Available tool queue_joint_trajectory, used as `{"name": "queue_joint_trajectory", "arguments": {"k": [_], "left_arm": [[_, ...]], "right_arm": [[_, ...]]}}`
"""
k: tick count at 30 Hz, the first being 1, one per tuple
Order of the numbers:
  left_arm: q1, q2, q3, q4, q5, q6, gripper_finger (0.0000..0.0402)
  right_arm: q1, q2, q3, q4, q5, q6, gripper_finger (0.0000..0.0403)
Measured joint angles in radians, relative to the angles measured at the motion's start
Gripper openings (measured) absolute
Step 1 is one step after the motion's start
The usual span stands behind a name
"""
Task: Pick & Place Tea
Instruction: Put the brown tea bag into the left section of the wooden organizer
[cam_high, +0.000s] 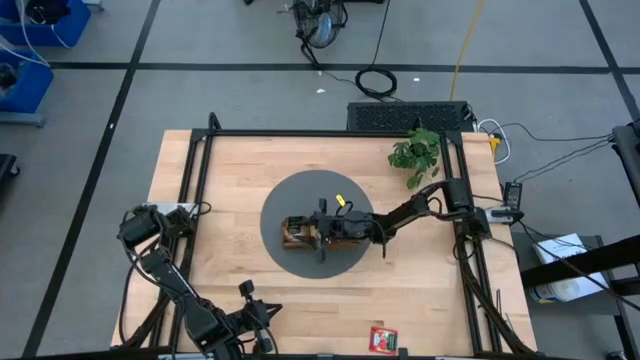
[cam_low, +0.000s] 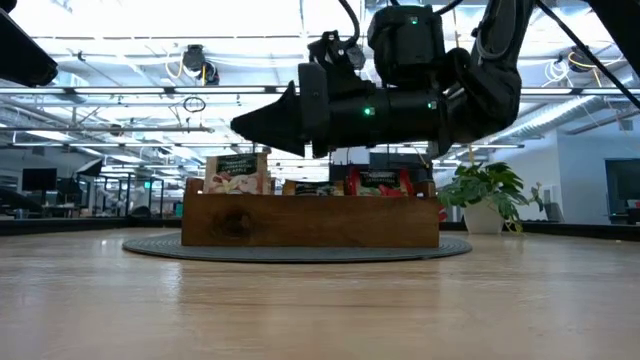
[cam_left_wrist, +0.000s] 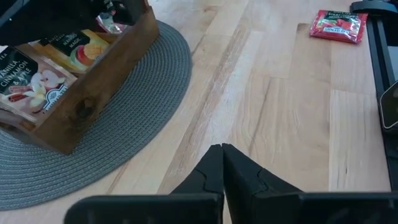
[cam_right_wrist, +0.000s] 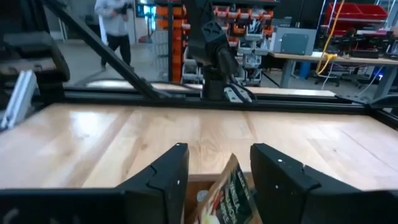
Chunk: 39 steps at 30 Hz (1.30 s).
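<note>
One red tea packet (cam_high: 383, 339) near table edge, right tool (cam_high: 322, 232) partly open over tray (cam_high: 296, 238)

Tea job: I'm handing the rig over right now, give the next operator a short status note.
Right gripper: partly open and closing, over the wooden tray on the round grey mat; a tea packet stands between its fingers.
Left gripper: shut, empty, parked at the table's near-left edge.
Done: several packets stand in the tray, a beige one, an orange one and red ones.
Left: one red packet lies on the table near the front edge; a yellow tag on the right arm's cable.
</note>
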<state>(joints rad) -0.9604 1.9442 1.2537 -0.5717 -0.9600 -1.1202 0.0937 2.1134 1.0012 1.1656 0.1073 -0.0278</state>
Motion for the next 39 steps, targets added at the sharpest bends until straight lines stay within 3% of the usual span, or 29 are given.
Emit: {"name": "queue_joint_trajectory", "arguments": {"k": [5,11,13,19,24,30,39], "left_arm": [[0.006,0.0,0.0,0.001,0.0,-0.001,0.0014],[0.022,0.0,0.0,0.001,0.0,-0.002,0.0029],[0.027,0.0,0.0,0.001,0.0,-0.002,0.003],[0.031,0.0,0.0,0.001,0.0,0.0,0.003],[0.03,0.0,0.0,0.001,0.018,-0.004,0.003],[0.03,0.0,0.0,0.001,0.019,-0.006,0.0031],[0.03,0.0,0.0,0.001,0.019,-0.007,0.0031]], "right_arm": [[-0.008,-0.027,0.001,-0.068,-0.008,-0.026,0.0128],[-0.015,-0.028,0.019,-0.103,-0.031,-0.053,0.0024],[-0.014,-0.028,0.034,-0.105,-0.033,-0.065,0.0008],[-0.015,-0.028,0.099,-0.295,-0.059,-0.058,0.0004],[-0.015,-0.028,0.103,-0.357,-0.03,-0.049,0.0001],[-0.005,-0.028,0.102,-0.387,0.016,-0.045,0.0],[0.013,-0.028,0.073,-0.294,0.049,0.028,0.0]]}}
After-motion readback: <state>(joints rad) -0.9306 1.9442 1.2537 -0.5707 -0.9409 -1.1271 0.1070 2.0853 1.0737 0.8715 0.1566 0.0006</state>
